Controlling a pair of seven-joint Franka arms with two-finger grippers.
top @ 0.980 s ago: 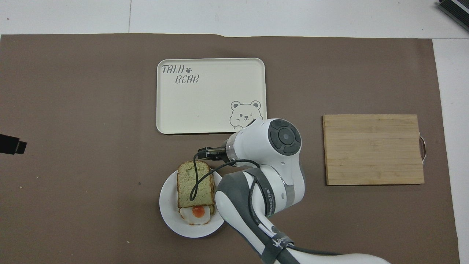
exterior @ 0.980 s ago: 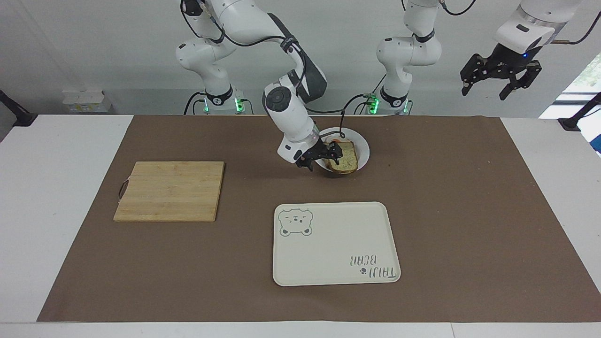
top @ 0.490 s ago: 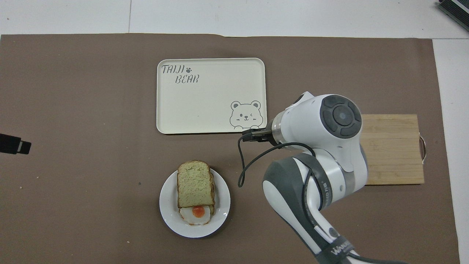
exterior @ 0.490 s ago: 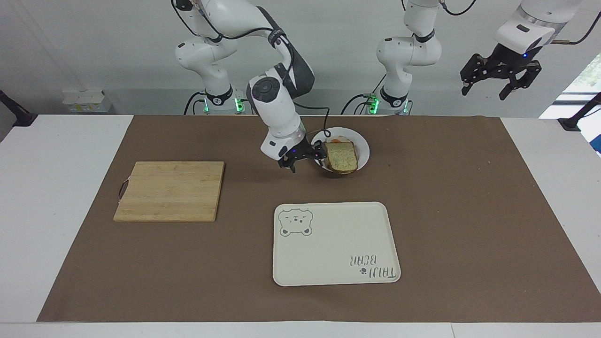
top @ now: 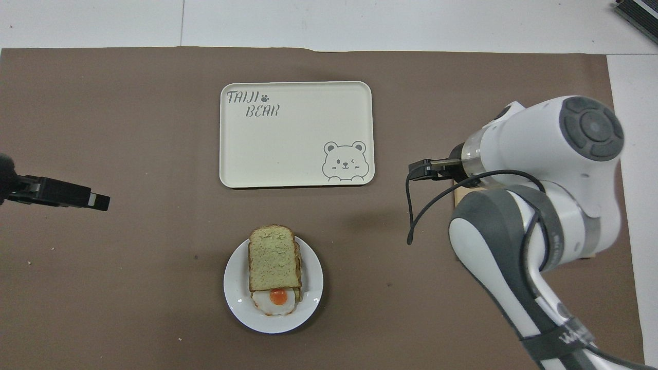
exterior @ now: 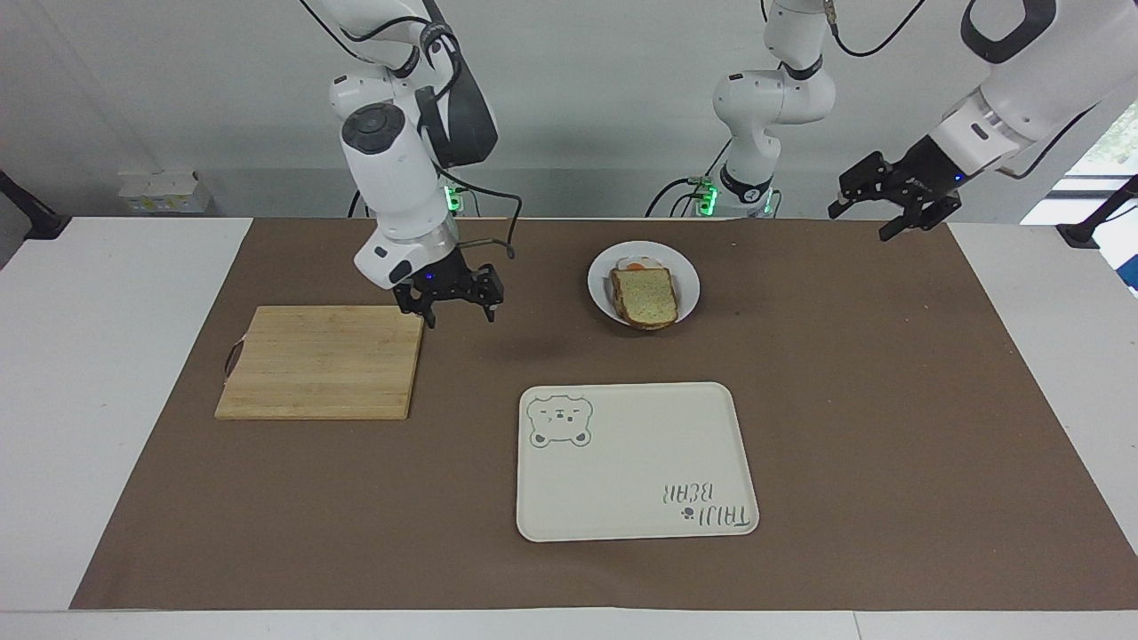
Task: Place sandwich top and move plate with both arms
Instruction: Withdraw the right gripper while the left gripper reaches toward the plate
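The sandwich top [exterior: 646,296] lies flat on the stack in the plate [exterior: 687,274], shifted so the fried egg [exterior: 633,264] sticks out at the end nearer the robots. In the overhead view the sandwich top [top: 273,258] covers most of the egg [top: 278,298] on the plate [top: 235,303]. My right gripper [exterior: 453,316] is open and empty, in the air over the mat by the cutting board's corner; it also shows in the overhead view [top: 419,169]. My left gripper [exterior: 861,224] is open and empty, over the mat's edge at the left arm's end [top: 95,199].
A cream bear tray [exterior: 631,462] lies farther from the robots than the plate, also in the overhead view [top: 295,149]. A wooden cutting board [exterior: 320,360] lies toward the right arm's end. A brown mat [exterior: 845,400] covers the table.
My right gripper has let go of the sandwich top and swung away from the plate toward the cutting board. My left gripper has come down and in toward the table.
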